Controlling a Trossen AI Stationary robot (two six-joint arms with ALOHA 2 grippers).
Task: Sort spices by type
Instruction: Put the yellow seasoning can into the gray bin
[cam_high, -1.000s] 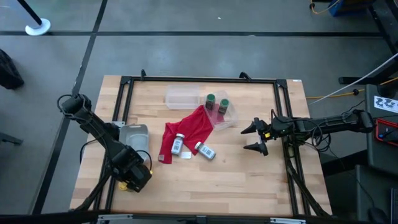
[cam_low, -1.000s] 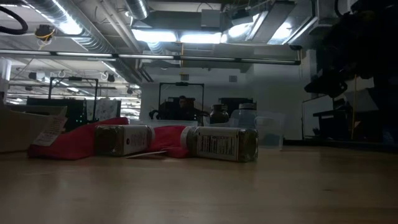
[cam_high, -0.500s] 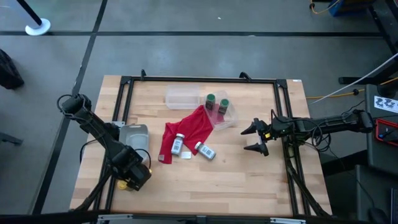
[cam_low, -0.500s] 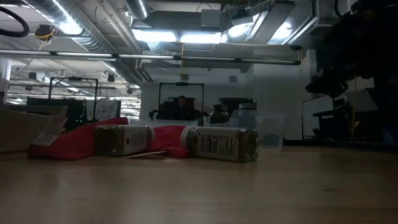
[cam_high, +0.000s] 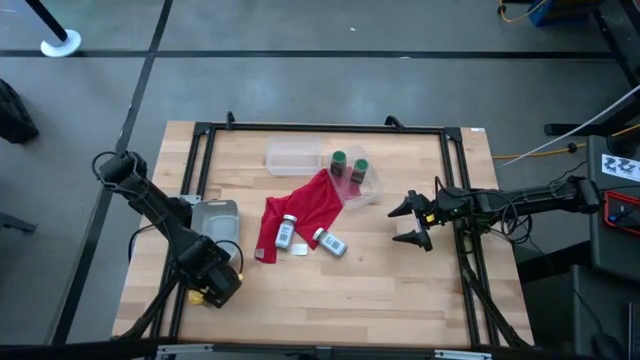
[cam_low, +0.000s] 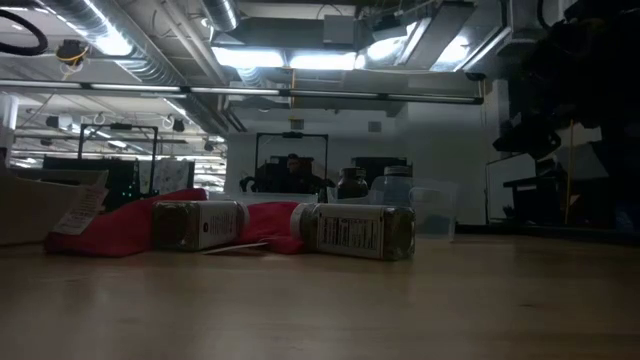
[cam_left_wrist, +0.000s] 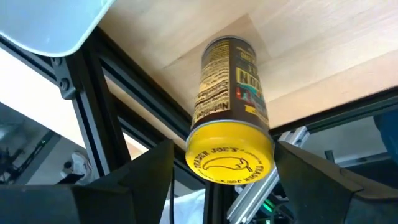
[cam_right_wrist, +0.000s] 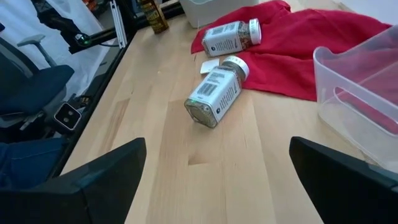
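The yellow jar (cam_left_wrist: 229, 106), yellow cap towards the camera, stands at the table's near left corner (cam_high: 204, 297). My left gripper (cam_left_wrist: 225, 155) is over it, part open. One silver-grey jar (cam_high: 286, 232) lies on the red cloth (cam_high: 305, 205). The other (cam_high: 330, 242) lies on bare wood beside it. Two green-capped jars (cam_high: 339, 160) (cam_high: 360, 167) stand in a clear tub (cam_high: 365, 190). My right gripper (cam_high: 408, 222) hovers open by the table's right side, facing the silver-grey jars (cam_right_wrist: 217, 93) (cam_right_wrist: 231, 36). My left gripper comes at the yellow jar from above, pointing down. One finger (cam_left_wrist: 155, 180) stands on each side of the jar's top end, at the yellow cap (cam_left_wrist: 230, 158). The jar is upright. Whether its base rests on the wood, I cannot tell.
A second clear tub (cam_high: 292, 157) sits near the far edge and a grey tub (cam_high: 215, 218) at the left. A small white tag (cam_high: 299, 249) lies by the cloth. A black frame (cam_high: 320, 128) runs around the table. Bare wood spans the near half.
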